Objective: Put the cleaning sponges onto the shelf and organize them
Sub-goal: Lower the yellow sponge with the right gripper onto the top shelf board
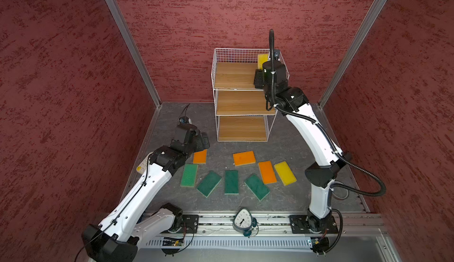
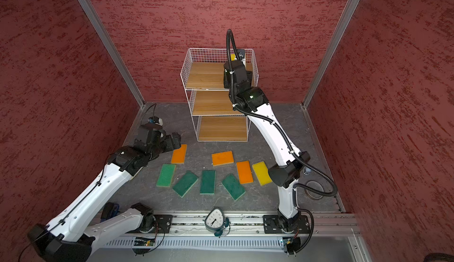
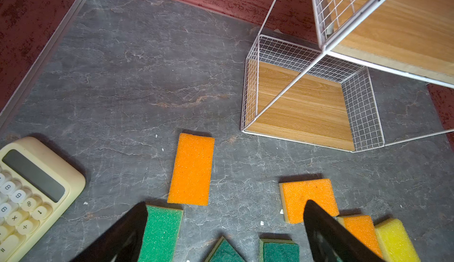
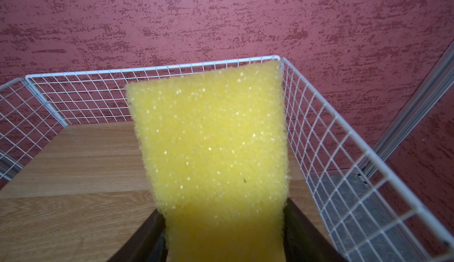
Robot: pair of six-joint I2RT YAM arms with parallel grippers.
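The shelf (image 1: 235, 76) (image 2: 208, 76) stands at the back, a white wire rack with three wooden boards. My right gripper (image 4: 222, 209) (image 1: 261, 69) reaches over its top board, shut on a yellow sponge (image 4: 211, 138) (image 1: 262, 59) whose far end points toward the rack's back right corner. On the table lie three orange sponges (image 1: 200, 156) (image 1: 244, 158) (image 1: 267, 172), another yellow one (image 1: 285, 173), and several green ones (image 1: 189, 175) (image 1: 231, 182). My left gripper (image 3: 226, 205) (image 1: 205, 141) hovers open above the leftmost orange sponge (image 3: 191, 170), with nothing in it.
A cream calculator (image 3: 36, 187) lies at the left, partly under my left arm in both top views. A small clock (image 1: 242, 221) stands on the front rail. A ring-shaped roll (image 2: 314, 189) lies by my right arm's base. Red walls close in three sides.
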